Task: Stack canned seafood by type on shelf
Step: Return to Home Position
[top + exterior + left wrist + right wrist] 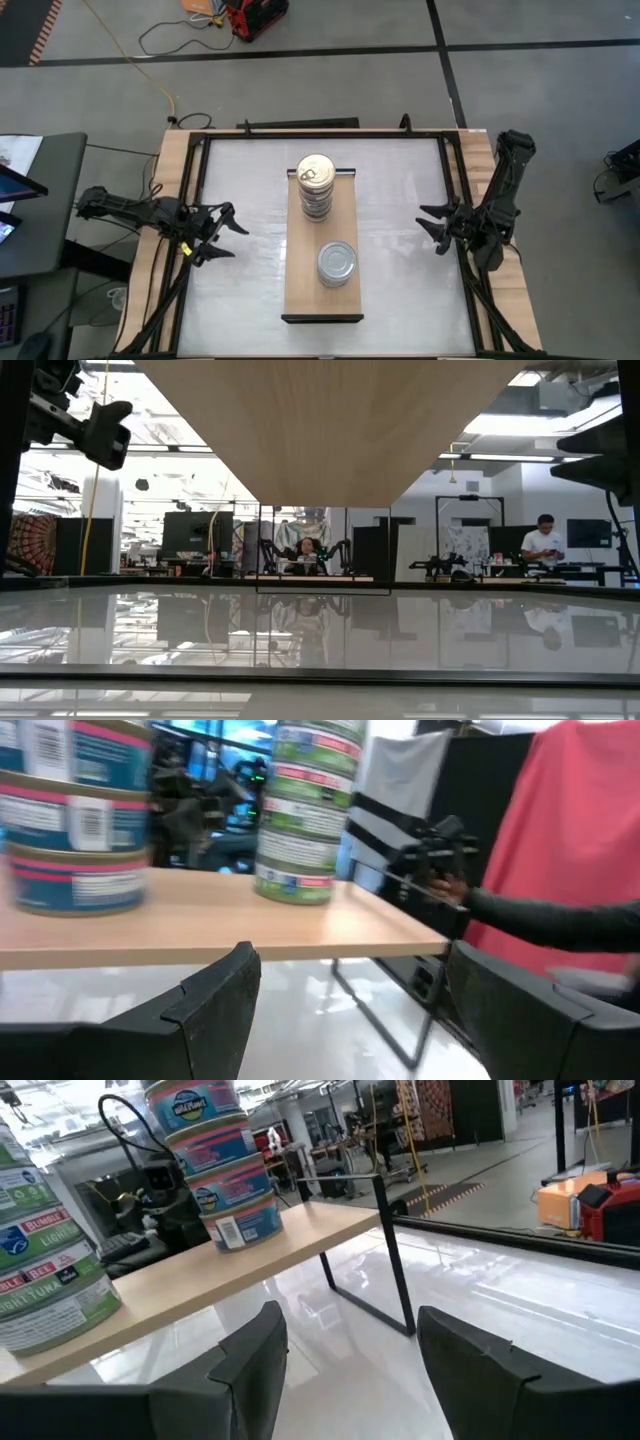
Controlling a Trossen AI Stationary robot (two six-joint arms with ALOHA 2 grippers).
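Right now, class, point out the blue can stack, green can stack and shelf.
blue can stack (232,1185): right wrist view, middle can's label
green can stack (305,820): left wrist view, middle can's label
shelf (322,300): high view, bare wood

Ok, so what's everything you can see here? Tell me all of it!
Table: one, white.
Shelf: one, light wood, along its middle.
Blue-label can stack: one, gold lid on top, shelf's upper end in the high view.
Green-label can stack: one, silver lid on top, shelf's lower half.
Red box: one, floor beyond the table, beside loose cables.
People: at least two, one in a light top, far back in the room.
Left gripper: one, dark, open, empty, left of the shelf.
Right gripper: one, dark, open, empty, right of the shelf.
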